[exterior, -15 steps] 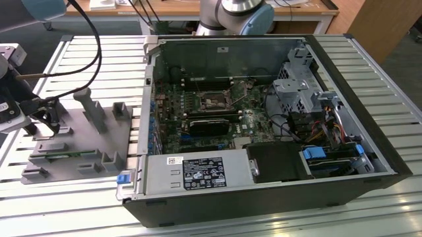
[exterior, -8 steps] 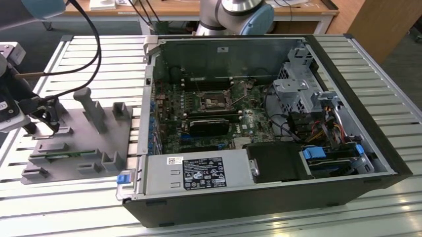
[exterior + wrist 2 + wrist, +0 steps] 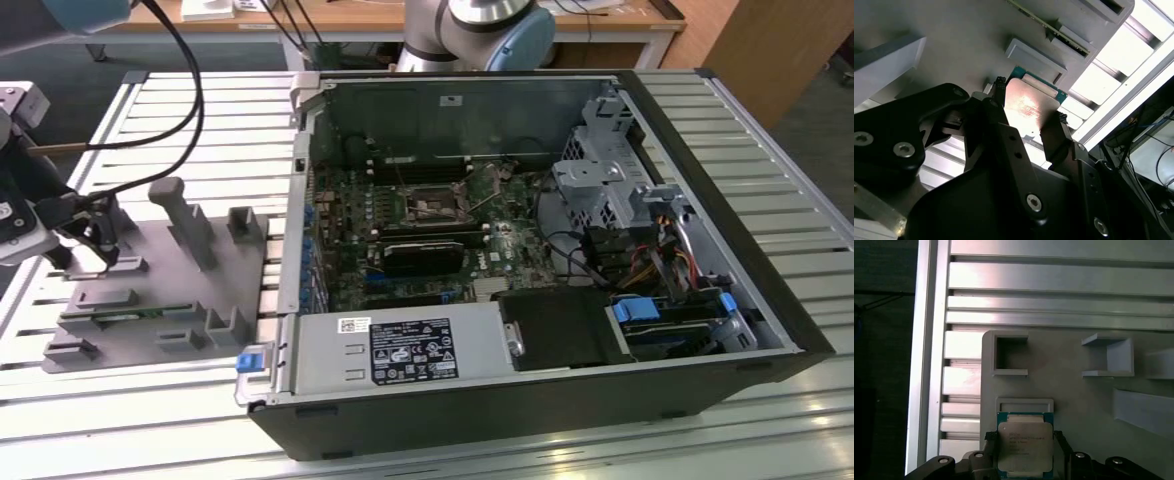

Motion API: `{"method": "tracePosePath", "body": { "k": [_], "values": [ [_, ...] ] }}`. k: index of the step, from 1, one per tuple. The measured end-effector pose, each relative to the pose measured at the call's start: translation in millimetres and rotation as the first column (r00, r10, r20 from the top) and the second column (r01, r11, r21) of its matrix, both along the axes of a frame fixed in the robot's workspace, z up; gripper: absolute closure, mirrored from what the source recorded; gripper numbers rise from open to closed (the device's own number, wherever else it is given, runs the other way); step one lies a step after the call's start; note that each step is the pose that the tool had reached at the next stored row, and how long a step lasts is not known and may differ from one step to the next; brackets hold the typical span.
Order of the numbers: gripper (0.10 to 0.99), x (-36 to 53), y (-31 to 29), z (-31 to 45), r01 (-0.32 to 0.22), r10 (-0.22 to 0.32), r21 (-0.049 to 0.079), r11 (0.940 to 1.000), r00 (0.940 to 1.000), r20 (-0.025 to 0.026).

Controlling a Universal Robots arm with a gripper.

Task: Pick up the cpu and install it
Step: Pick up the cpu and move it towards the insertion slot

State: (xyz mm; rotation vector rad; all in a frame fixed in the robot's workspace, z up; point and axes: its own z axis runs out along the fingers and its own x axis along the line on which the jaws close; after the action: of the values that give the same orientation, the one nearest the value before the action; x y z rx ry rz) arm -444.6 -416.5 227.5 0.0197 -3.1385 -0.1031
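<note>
one cpu (image 3: 1025,447) is over the grey fixture (image 3: 1074,405), the gripper (image 3: 1024,438) holding it.

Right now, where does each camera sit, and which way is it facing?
Exterior view: off the arm, high, looking down on the open case and grey fixture; an arm joint shows behind the case, the gripper over the fixture.
First wrist view: on the wrist, looking straight down on the cpu held over the fixture; the gripper flanks it.
Second wrist view: on the wrist, looking slantwise along the gripper at the cpu.
Shared: both wrist views show cpu, gripper and fixture.
</note>
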Motion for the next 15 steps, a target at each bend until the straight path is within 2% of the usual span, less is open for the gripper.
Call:
{"method": "tracePosePath", "body": {
  "k": [15],
  "values": [
    [0.553,0.0,0.0,15.4,0.000,0.000,0.001,1.0000,1.0000,0.0000]
  ]
}}
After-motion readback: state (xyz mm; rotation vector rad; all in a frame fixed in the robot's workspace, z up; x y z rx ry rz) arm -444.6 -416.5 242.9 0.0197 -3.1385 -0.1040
